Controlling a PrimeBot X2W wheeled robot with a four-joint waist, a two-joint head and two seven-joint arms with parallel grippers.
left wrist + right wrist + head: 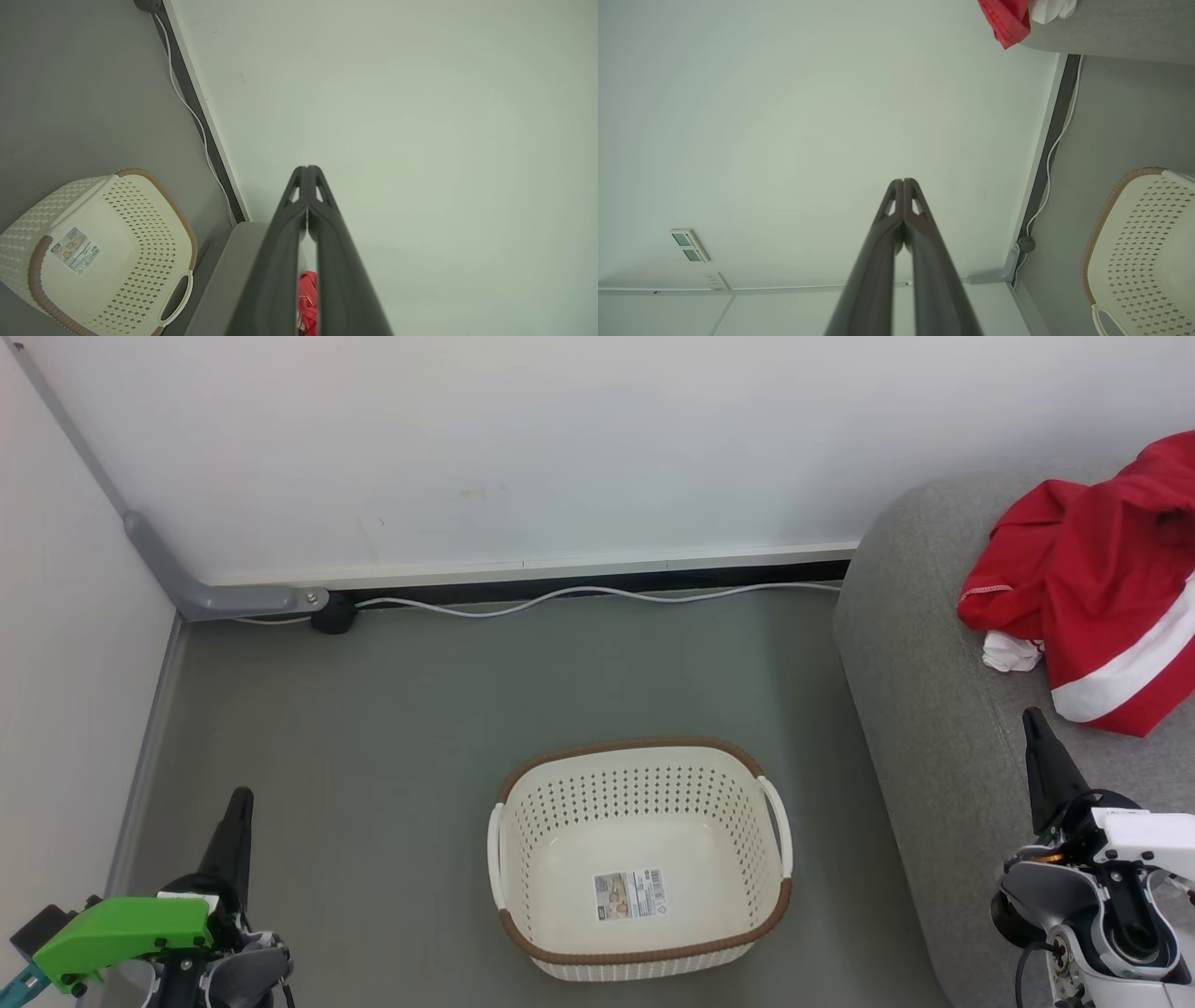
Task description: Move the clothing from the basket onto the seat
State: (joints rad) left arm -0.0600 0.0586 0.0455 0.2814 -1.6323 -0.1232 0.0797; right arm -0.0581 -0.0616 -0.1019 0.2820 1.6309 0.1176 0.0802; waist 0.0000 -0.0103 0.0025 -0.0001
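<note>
Black fingers on the left end effector (pixel 242 798) are pressed together, tips touching, gripping nothing. It hangs over the grey floor (pixel 373 728), well to the left of the basket (pixel 644 744). — OP

Same on the other side? — reply

Yep, right end effector (pixel 1032 717) is closed tip to tip too, nothing between the fingers. It sits over the front part of the seat (pixel 924 709), near the clothing (pixel 1102 569) but apart from it. — OP

So where's the clothing exactly? — reply

Red heap, crumpled on the grey seat at the right edge of the head view. One piece has a broad white stripe (pixel 1134 663), and a bit of white fabric (pixel 1011 653) pokes out on the heap's left side. — OP

And the basket? — reply

Cream, brown rim, standing on the floor near the seat's left side, between the two arms. Its bare bottom has a barcode sticker (pixel 631 894) on it. Behind it a white cable (pixel 579 593) runs along the foot of the pale wall (pixel 560 448). — OP
</note>
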